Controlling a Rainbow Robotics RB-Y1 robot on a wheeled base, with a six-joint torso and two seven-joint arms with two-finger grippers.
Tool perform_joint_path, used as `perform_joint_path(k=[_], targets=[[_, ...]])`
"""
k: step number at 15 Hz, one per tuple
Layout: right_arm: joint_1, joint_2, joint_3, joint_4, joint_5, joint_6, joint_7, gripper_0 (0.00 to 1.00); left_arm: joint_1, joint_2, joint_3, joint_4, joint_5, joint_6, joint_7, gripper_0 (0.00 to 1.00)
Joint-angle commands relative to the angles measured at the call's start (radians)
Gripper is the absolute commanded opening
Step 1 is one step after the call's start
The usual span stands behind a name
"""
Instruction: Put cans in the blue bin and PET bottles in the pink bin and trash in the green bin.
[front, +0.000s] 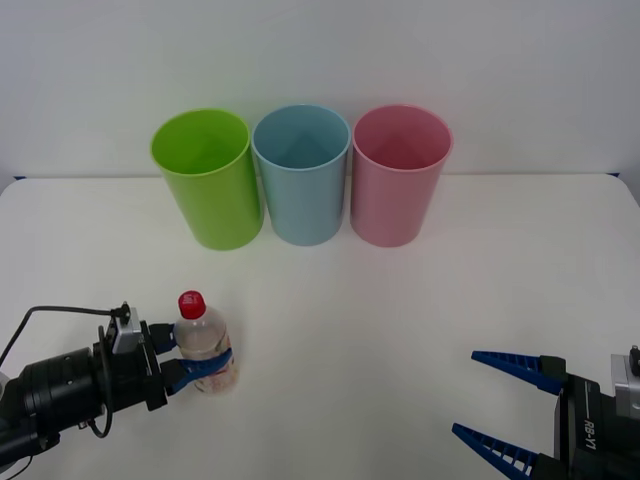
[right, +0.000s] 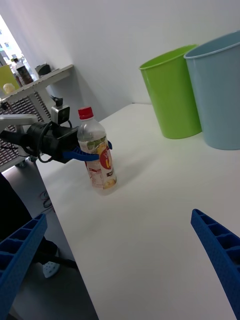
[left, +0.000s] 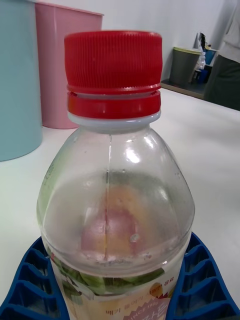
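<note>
Left gripper (front: 203, 362) jaws clamped on upright PET bottle (front: 204, 340) standing on bench (front: 400, 330). Right gripper (front: 500, 405) jaws apart, idle.

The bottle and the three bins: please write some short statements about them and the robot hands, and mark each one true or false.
1. The bottle stands upright on the table. True.
2. The left hand has its fingers around the bottle. True.
3. The bottle's cap is blue. False: it is red.
4. The pink bin stands between the other two. False: the blue bin is in the middle, with the green bin on the robot's left.
5. The right hand holds a can. False: it is open and holds nothing.
</note>
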Motion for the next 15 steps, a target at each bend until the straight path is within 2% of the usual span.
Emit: perform_joint_path(k=[1,4,7,10,15], targets=[[0.0,0.0,0.0,0.0,0.0,0.0,0.0,1.0,-0.003,-0.008,-0.002,-0.004,0.002,-0.011,0.005,0.25],[0.0,0.0,0.0,0.0,0.0,0.0,0.0,1.0,-0.031,-0.009,-0.033,-0.086,0.005,0.024,0.084,0.25],[0.0,0.0,0.0,0.0,0.0,0.0,0.0,1.0,-0.061,-0.002,-0.071,-0.213,0.005,0.138,0.169,0.25],[0.0,0.0,0.0,0.0,0.0,0.0,0.0,1.0,-0.152,0.018,-0.085,-0.222,-0.019,0.192,0.195,0.28],[0.0,0.0,0.0,0.0,0.0,0.0,0.0,1.0,-0.239,0.097,-0.148,-0.228,0.048,0.327,0.244,0.27]])
